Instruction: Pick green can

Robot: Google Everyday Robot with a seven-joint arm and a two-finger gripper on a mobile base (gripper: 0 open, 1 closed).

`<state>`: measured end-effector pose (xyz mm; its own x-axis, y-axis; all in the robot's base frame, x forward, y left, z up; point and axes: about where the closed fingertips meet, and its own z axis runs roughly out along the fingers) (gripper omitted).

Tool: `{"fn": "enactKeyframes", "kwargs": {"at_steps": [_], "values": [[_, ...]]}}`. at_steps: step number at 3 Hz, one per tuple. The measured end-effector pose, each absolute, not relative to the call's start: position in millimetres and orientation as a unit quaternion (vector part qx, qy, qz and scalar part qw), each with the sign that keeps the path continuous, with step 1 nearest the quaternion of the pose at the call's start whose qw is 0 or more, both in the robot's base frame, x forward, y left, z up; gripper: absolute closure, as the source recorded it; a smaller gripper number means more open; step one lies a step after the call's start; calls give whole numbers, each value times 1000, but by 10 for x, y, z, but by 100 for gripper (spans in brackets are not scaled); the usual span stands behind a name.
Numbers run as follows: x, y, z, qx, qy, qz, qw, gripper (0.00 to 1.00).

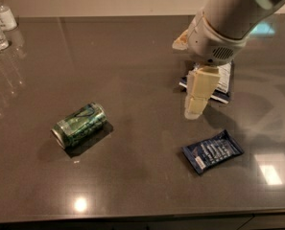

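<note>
The green can (79, 124) lies on its side on the dark table (132, 61), left of the middle, with its silver rim facing the front left. My gripper (186, 78) hangs above the table well to the right of the can and apart from it. One cream finger (199, 92) points down. The tip of the other (181, 41) shows further back, so the jaws stand open and empty. The white arm housing (228, 23) fills the top right.
A blue-and-white snack packet (223, 83) lies partly hidden behind the finger. A dark blue snack packet (213, 151) lies at the front right. Clear bottles (0, 18) stand at the far left corner. The table's front edge runs along the bottom.
</note>
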<state>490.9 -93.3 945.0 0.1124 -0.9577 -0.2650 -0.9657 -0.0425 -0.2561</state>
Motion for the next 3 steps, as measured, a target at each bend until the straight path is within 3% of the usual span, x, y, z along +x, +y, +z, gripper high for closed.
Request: {"fn": "enactKeyframes", "kwargs": {"at_steps": [3], "values": [[4923,23,9221,-781,590,67,193,0]]}}
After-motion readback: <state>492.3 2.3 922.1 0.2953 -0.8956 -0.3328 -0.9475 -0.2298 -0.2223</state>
